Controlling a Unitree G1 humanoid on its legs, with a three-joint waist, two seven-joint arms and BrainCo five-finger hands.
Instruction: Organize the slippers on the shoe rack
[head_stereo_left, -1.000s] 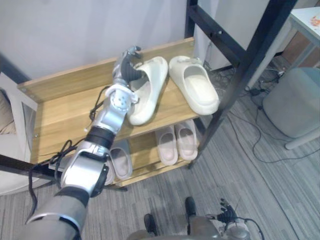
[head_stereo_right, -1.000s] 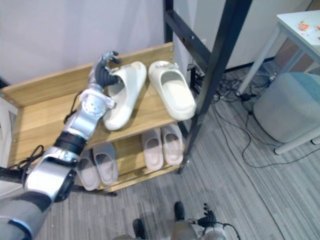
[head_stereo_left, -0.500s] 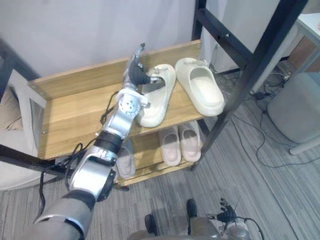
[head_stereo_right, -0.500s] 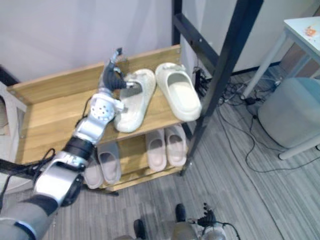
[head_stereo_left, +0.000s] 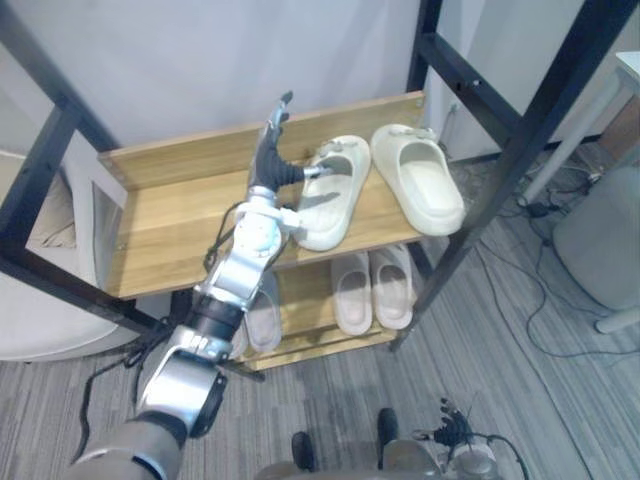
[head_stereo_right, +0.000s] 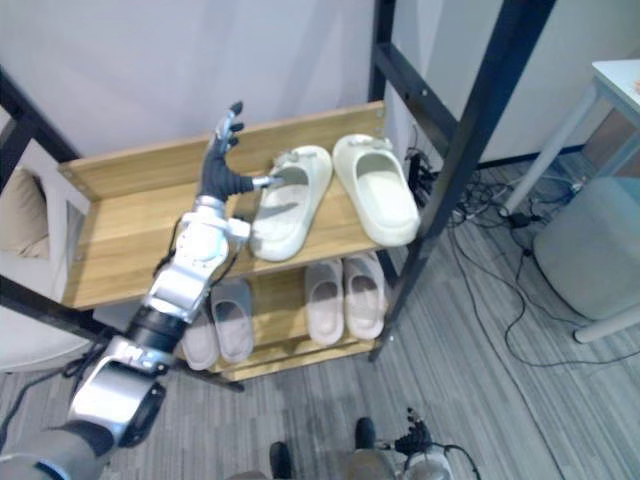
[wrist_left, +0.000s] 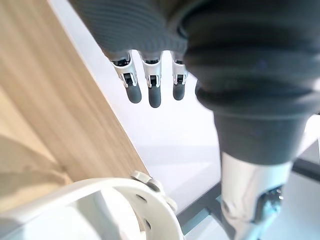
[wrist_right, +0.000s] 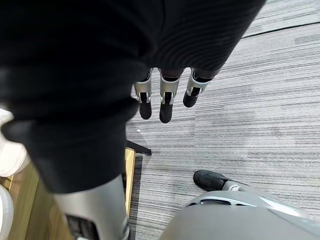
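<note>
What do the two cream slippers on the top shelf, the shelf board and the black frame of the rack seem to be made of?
Cream slippers: probably moulded foam or soft rubber, matte; thick soles and rounded edges suggest it.
Shelf board: wood or wood-look laminate, smooth; light grain lines show.
Black frame: likely painted metal, satin; straight, thin square bars.

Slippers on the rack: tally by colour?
Cream slippers, upper shelf: 2
Pale pink slippers, lower shelf: 2
Grey slippers, lower shelf: 2
Total: 6
</note>
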